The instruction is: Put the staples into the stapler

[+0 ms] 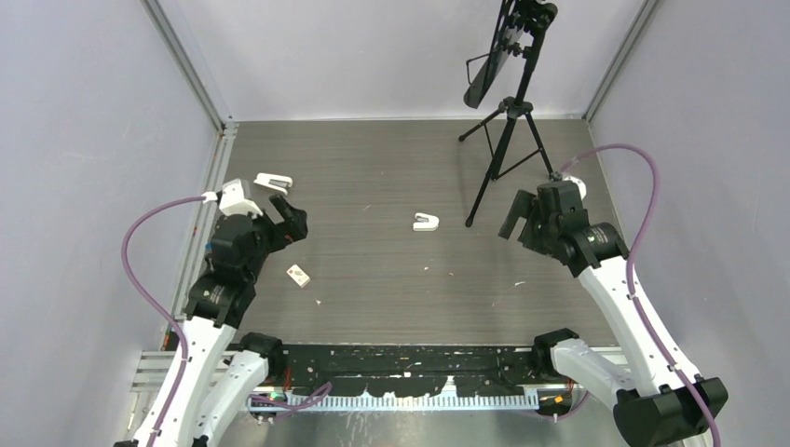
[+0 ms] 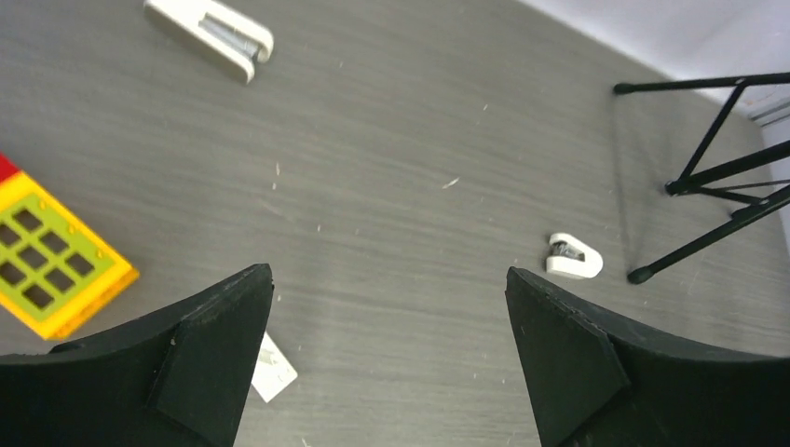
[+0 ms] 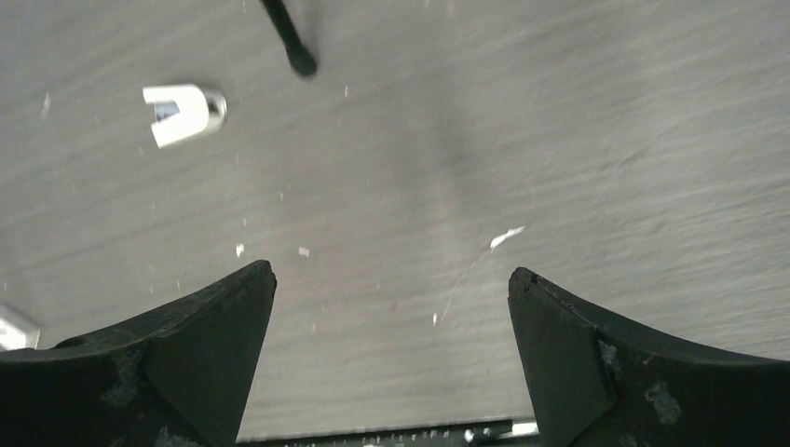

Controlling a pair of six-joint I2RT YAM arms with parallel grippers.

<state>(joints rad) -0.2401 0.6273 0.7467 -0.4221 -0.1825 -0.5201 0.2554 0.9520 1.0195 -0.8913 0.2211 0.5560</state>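
Observation:
The stapler (image 1: 273, 181), long, slim and white with a silver channel, lies at the table's far left; in the left wrist view the stapler (image 2: 212, 35) is at the top left. The staples' small white box (image 1: 298, 275) lies flat just right of the left arm, and in the left wrist view the box (image 2: 272, 370) peeks out from behind the left finger. No loose strips show. My left gripper (image 1: 291, 219) (image 2: 388, 272) hovers open between stapler and box, holding nothing. On the right side of the table my right gripper (image 1: 518, 219) (image 3: 391, 270) is open and empty over bare tabletop.
A short stubby white stapler (image 1: 426, 222) (image 2: 573, 257) (image 3: 183, 112) lies mid-table. A black tripod (image 1: 503, 154) stands at the back right, one foot (image 3: 300, 60) ahead of the right gripper. A yellow and green block (image 2: 51, 265) lies left of the left gripper. Small white flecks dot the table.

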